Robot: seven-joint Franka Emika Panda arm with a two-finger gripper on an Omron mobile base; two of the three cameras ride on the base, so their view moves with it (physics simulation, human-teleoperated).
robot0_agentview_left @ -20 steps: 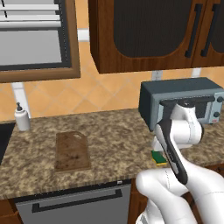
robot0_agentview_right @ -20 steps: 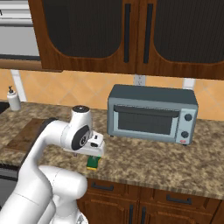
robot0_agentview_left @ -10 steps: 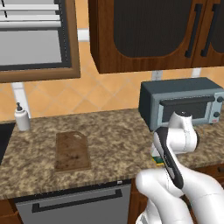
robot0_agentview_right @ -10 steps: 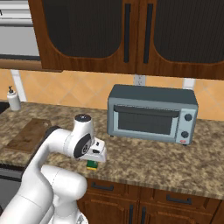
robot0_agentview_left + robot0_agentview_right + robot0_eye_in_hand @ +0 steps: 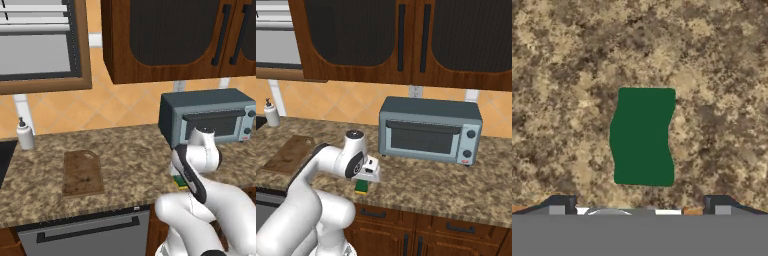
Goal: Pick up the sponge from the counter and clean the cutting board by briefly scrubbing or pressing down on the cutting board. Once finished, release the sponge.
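The sponge [image 5: 643, 136] lies flat on the speckled counter [image 5: 562, 75], green side up, close to the counter's front edge. In the hand view it sits centred just ahead of my gripper [image 5: 641, 205], whose dark fingertips [image 5: 562, 204] stand wide apart, open and holding nothing. From the right base view the gripper [image 5: 363, 181] hangs straight above the sponge [image 5: 362, 188]. My arm covers part of the sponge [image 5: 179, 181] in the left base view. The dark-brown cutting board [image 5: 82, 172] lies far to the left on the counter [image 5: 130, 150], also seen as the cutting board [image 5: 291, 154].
A grey toaster oven [image 5: 428, 131] stands at the back of the counter behind the sponge. A white soap bottle [image 5: 25, 135] stands at the far left by the wall. Dark wooden cabinets [image 5: 170, 35] hang overhead. A dishwasher front [image 5: 85, 235] sits below the counter.
The hand has come lower over the sponge and shifted slightly right. The sponge and the cutting board have not moved.
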